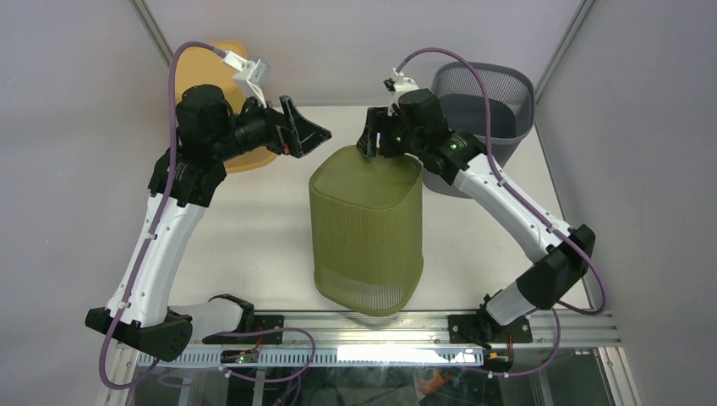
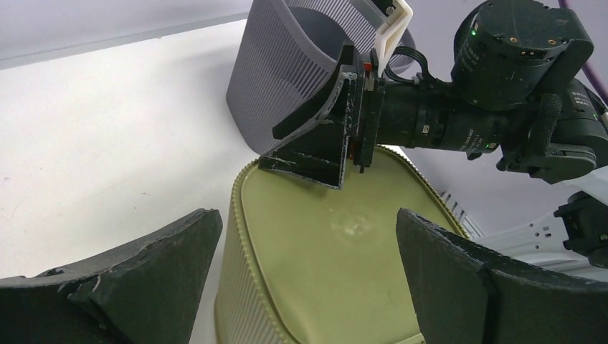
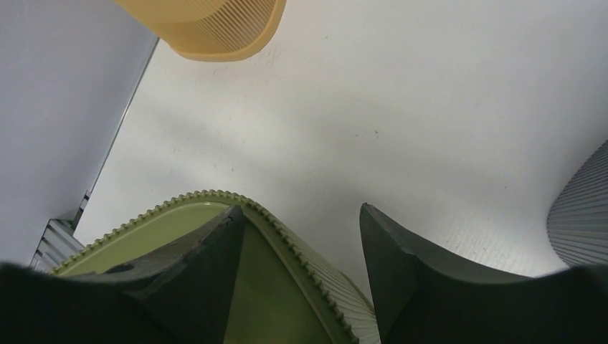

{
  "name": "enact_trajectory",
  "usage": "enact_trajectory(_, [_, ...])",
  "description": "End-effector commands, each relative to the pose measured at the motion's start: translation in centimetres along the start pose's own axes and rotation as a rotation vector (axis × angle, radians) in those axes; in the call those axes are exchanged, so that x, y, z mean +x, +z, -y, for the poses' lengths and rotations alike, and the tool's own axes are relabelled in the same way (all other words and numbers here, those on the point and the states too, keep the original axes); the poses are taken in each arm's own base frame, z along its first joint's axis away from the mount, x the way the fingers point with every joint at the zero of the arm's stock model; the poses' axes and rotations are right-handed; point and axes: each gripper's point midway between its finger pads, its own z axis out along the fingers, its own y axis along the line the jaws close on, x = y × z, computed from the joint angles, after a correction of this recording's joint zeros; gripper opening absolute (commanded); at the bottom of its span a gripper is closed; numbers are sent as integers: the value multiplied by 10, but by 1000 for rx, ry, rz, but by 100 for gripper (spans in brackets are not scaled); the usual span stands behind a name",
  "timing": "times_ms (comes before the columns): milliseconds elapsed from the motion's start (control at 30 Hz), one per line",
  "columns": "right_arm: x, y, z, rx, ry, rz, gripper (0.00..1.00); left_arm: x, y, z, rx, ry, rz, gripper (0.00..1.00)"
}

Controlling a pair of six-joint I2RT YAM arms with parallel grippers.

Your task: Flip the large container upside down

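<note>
The large olive-green ribbed container [image 1: 368, 228] stands mouth-down on the white table, its flat base facing up. It also shows in the left wrist view [image 2: 323, 265] and the right wrist view [image 3: 265, 301]. My right gripper [image 1: 372, 144] is open at the base's far edge. One finger [image 3: 179, 272] is over the base and the other is outside the wall, with the toothed rim between them and not clamped. My left gripper [image 1: 313, 139] is open and empty, hovering just left of and above the base's far-left corner, its fingers [image 2: 158, 265] apart.
A grey ribbed basket [image 1: 486, 101] stands upright at the back right, just behind my right arm. An orange basket [image 1: 211, 63] sits at the back left behind my left arm. Walls close in at the back and both sides. A metal rail [image 1: 380, 326] runs along the near edge.
</note>
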Motion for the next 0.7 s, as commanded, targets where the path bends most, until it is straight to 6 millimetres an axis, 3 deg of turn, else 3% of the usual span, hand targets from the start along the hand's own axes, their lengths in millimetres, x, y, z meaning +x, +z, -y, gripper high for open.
enact_trajectory(0, [-11,-19,-13,-63,-4,60,63,-10,-5,15,53,30,27,99])
enact_trajectory(200, [-11,-55,-25,-142,11,87,66,-5,-1,21,110,32,-3,99])
enact_trajectory(500, [1,-85,-42,-254,1,36,73,40,1,23,194,-31,-143,99])
enact_trajectory(667, [4,-111,-17,-135,-119,-8,81,62,-2,22,221,-40,-224,99])
